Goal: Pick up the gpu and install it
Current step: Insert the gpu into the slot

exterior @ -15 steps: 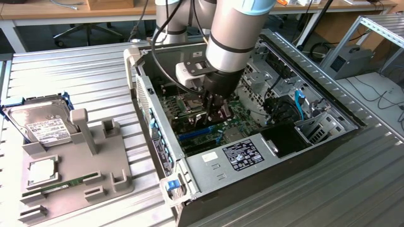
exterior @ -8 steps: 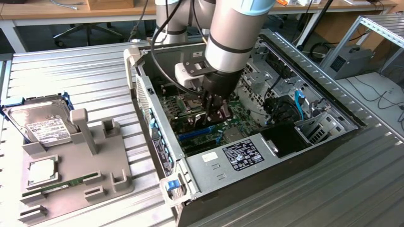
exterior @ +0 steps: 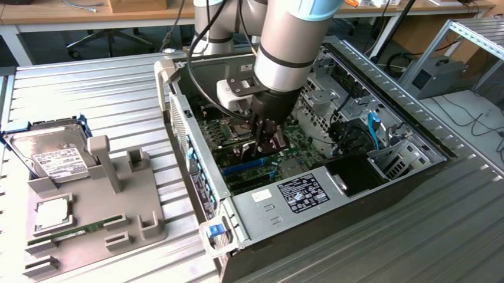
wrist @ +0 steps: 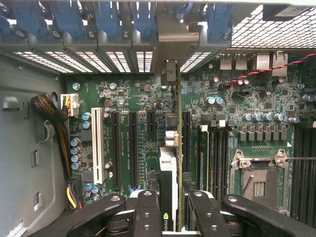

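Observation:
The gpu [wrist: 169, 163] shows edge-on in the wrist view, a thin card with a silvery bracket end [wrist: 169, 71] reaching toward the case's rear slot openings. It stands upright over the green motherboard [wrist: 143, 103], between the black expansion slots [wrist: 133, 148]. My gripper [wrist: 173, 217] is shut on it, one black finger [wrist: 147, 212] on each side. In the exterior view my gripper [exterior: 265, 134] reaches down into the open computer case [exterior: 393, 177], with the gpu [exterior: 268, 147] just above the board. Whether the card's edge sits in a slot is hidden.
A white slot [wrist: 97, 143], a cable bundle [wrist: 52, 116] and the CPU socket [wrist: 259, 182] flank the card. Left of the case, a grey fixture [exterior: 118, 212] holds a hard drive [exterior: 55, 156], a chip [exterior: 51, 215] and a green memory stick [exterior: 79, 231]. Blue cables [exterior: 374, 127] hang inside the case.

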Controlling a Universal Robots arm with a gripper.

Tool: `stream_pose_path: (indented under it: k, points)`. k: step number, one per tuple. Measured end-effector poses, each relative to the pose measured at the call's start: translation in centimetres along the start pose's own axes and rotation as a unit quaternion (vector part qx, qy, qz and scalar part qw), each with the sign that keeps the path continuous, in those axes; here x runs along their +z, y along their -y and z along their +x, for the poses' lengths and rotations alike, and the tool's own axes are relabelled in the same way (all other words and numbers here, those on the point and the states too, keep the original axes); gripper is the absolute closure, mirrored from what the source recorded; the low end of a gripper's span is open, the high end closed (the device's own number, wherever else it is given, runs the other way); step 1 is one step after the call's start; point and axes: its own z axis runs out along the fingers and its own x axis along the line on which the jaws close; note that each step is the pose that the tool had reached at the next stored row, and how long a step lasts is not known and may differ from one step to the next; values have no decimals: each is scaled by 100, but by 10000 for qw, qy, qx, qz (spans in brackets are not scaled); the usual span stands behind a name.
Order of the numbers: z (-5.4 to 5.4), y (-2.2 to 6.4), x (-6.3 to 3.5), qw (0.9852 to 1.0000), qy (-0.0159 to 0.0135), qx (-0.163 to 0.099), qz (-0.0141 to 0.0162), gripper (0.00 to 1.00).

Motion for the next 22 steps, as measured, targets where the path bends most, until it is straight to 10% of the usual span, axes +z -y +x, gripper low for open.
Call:
stream_pose_path:
  k: [22]
  points:
    - [4, -20, 97, 10000, 0, 0, 0, 73]
